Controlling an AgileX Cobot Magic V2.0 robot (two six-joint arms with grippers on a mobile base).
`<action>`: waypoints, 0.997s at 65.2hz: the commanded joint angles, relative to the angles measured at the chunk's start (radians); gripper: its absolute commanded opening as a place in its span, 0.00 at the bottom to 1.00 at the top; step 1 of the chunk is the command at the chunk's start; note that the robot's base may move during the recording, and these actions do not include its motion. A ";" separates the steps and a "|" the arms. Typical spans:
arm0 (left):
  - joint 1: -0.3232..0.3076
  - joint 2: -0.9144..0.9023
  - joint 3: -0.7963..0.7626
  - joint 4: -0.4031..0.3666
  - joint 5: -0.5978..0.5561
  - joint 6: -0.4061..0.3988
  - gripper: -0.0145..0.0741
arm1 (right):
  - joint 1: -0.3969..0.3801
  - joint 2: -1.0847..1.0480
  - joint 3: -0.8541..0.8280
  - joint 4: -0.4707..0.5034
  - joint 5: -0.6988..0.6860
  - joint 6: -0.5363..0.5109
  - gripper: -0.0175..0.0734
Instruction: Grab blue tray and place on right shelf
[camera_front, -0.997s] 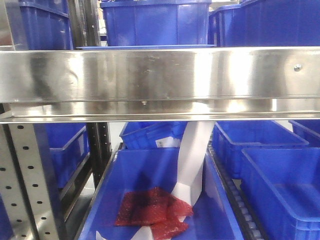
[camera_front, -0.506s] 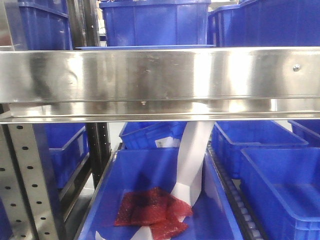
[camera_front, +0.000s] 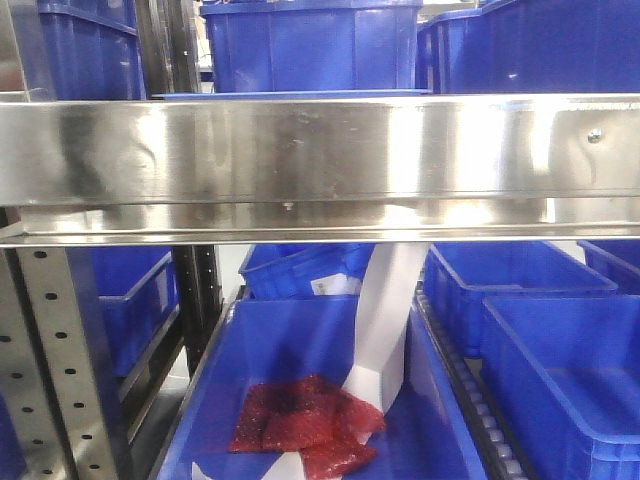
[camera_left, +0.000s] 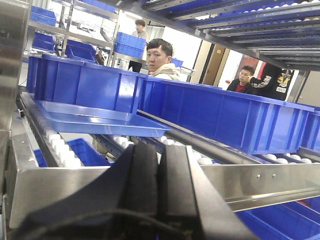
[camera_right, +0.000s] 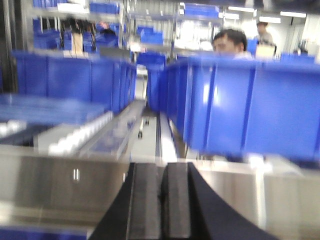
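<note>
Collision with the right shelf (camera_front: 320, 150) is the main risk I judge. Its steel front beam fills the middle band of the front view and lies just beyond both wrist cameras. The blue tray (camera_left: 95, 119) rests on the white rollers (camera_left: 62, 150) at left centre of the left wrist view, before the deep blue bins (camera_left: 85, 85). Left end effector (camera_left: 159, 185) and right end effector (camera_right: 161, 200) both have jaws pressed together, holding nothing. Closed jaws cannot take the flared rim, and the right view's blur makes aiming uncertain.

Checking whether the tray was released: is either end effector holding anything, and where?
Nothing. The left end effector and right end effector are shut and empty; the blue tray lies on the shelf.
</note>
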 joint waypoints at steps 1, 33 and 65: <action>-0.006 0.011 -0.028 0.006 -0.084 0.002 0.11 | -0.006 -0.035 0.017 0.003 -0.059 0.049 0.25; -0.006 0.013 -0.028 0.006 -0.084 0.002 0.11 | -0.005 -0.033 0.103 -0.006 -0.105 0.108 0.25; -0.006 0.013 -0.028 0.006 -0.084 0.002 0.11 | -0.005 -0.033 0.103 -0.006 -0.105 0.108 0.25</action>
